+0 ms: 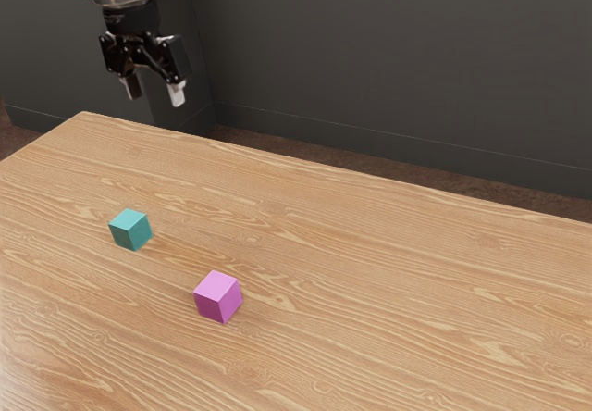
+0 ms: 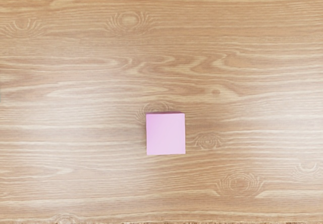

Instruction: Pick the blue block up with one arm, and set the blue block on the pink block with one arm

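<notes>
A teal-blue block rests on the wooden table toward the exterior view's left. The pink block sits a short way in front of it and to its right, apart from it. My gripper hangs high above the pink block, well above both blocks, open with nothing between its fingers. In the wrist view the pink block lies flat on the wood grain under the hand, seen from straight above.
The table's far edge runs in front of a dark wall. Only wood grain shows in the wrist view, close to the pink block.
</notes>
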`<state>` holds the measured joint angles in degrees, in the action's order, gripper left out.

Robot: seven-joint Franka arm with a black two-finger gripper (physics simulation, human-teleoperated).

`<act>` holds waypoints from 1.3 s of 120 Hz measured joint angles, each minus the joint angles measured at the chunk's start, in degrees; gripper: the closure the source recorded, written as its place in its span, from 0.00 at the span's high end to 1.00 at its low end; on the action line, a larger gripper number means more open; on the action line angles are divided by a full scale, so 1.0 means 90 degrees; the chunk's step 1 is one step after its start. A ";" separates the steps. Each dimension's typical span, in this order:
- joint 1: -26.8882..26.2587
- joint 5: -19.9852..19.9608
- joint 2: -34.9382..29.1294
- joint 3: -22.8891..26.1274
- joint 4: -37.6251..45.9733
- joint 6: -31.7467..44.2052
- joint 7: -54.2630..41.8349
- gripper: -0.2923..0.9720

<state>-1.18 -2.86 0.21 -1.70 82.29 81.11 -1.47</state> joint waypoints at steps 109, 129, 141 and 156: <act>-0.0188 0.0640 0.0260 0.1279 -0.1674 -0.1341 -0.0851 0.77; 0.1171 0.0685 0.0294 0.1266 -0.0373 -0.0430 -0.1006 0.77; 0.1368 0.0694 0.0312 0.0491 0.0634 0.0498 -0.1051 0.77; 0.0930 0.0626 0.0482 -0.0518 0.1223 0.1230 -0.1080 0.77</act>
<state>7.19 2.77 4.54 -6.36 93.30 92.18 -11.19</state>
